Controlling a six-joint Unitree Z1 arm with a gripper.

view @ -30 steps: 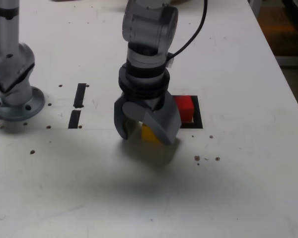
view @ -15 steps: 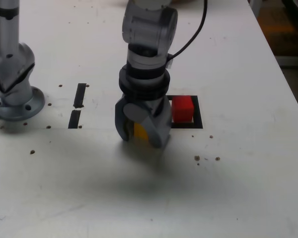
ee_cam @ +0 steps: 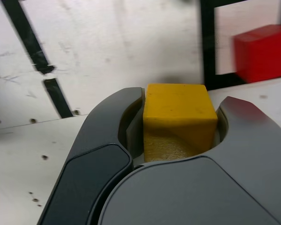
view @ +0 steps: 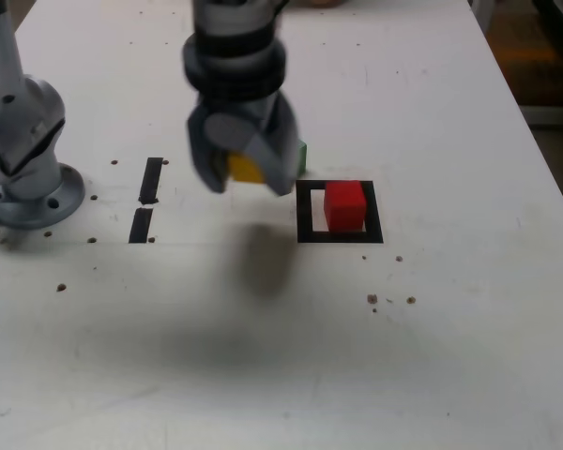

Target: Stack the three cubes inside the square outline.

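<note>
White tabletop [view: 450, 356] fills most of the exterior view, scuffed, with dark specks scattered across it. The arm's silver base [view: 23, 159] sits at the far side from the square outline, on the exterior view's left. The arm itself comes down from the top of frame, grey wrist with black rings, ending in the tool [view: 244, 169], which hangs in the air off the tabletop, up and to the exterior view's left of the square outline; its blurred shadow lies on the surface just beside the outline's left edge.

Tool is clamped on the yellow cube [view: 245, 168]. Wrist view confirms it: both dark grey jaws press the cube's two opposite sides, cube [ee_cam: 178, 119] upright, top face showing.

Square outline [view: 305, 214] of black tape, white centre, lies right of middle in the exterior view. Red cube [view: 345, 205] sits inside it, toward its right side, flat on the surface; the wrist view shows it [ee_cam: 262, 52] inside the frame too, slightly blurred.

Green cube [view: 302, 156]: only a sliver visible, peeking out behind the tool, just beyond the outline's upper left corner. Can't tell exactly how it rests.

Two short black tape strips [view: 147, 199] lie end to end between the base and the outline.
</note>
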